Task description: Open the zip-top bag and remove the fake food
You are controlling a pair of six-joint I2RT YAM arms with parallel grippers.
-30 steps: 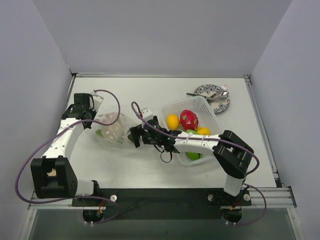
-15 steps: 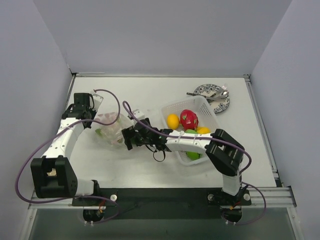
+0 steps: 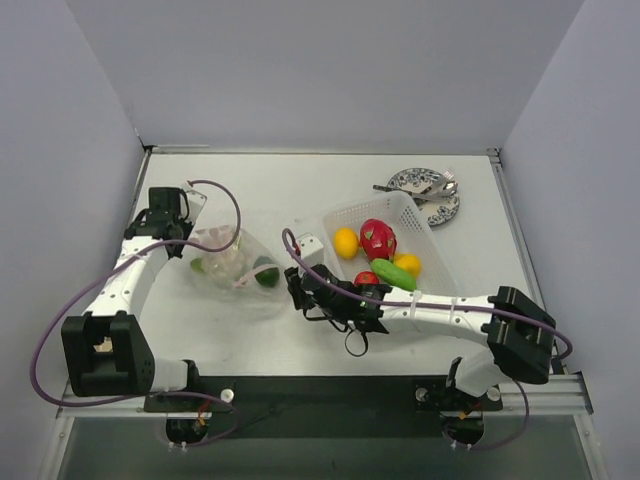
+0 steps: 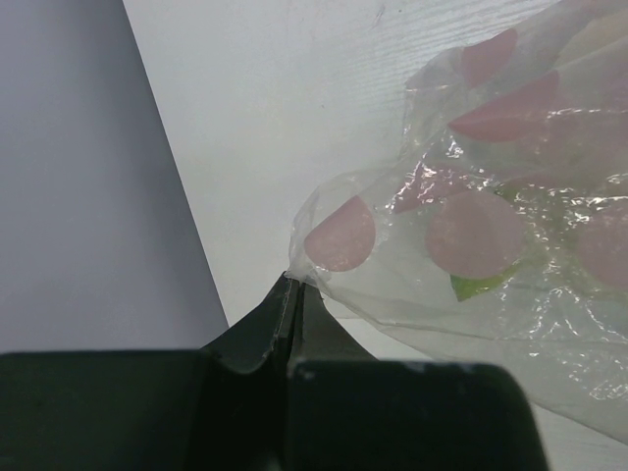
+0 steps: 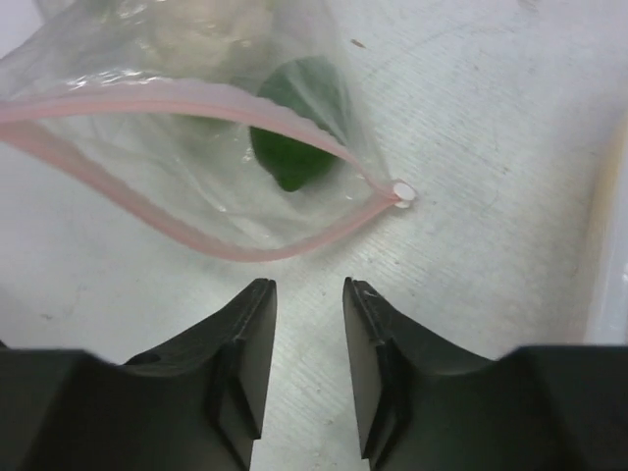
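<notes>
Left arm (image 3: 128, 285): we note it rising from its base at the near left and running along the left edge of the white table (image 3: 260, 185), with the wrist bent inward. Left gripper (image 4: 292, 286): fingers pressed together, pinching the far-left corner of the soft, transparent, crinkly zip-top bag (image 3: 232, 262). In the left wrist view the film bunches right at the tips, and pink round spots show on the plastic.

Right arm (image 3: 450, 310): folded low, elbow out at the near right, forearm stretched leftward across the table in front of the white plastic mesh basket (image 3: 418, 222). Right gripper (image 5: 309, 287): fingers parted by a narrow gap with nothing between them. The tips point at the bag's mouth and sit just short of it, not touching.

The bag lies on the table left of centre, between the two grippers. Its pink zip strip (image 5: 147, 103) gapes in a loop, so the mouth is open. Inside we see a dark green glossy piece of fake food (image 5: 294, 147) near the mouth, with paler pieces behind it blurred by the film. More pieces sit in the basket: yellow, red and green.

A round blue-patterned plate (image 3: 425, 190) with metal cutlery stands at the far right, well apart from the bag.
</notes>
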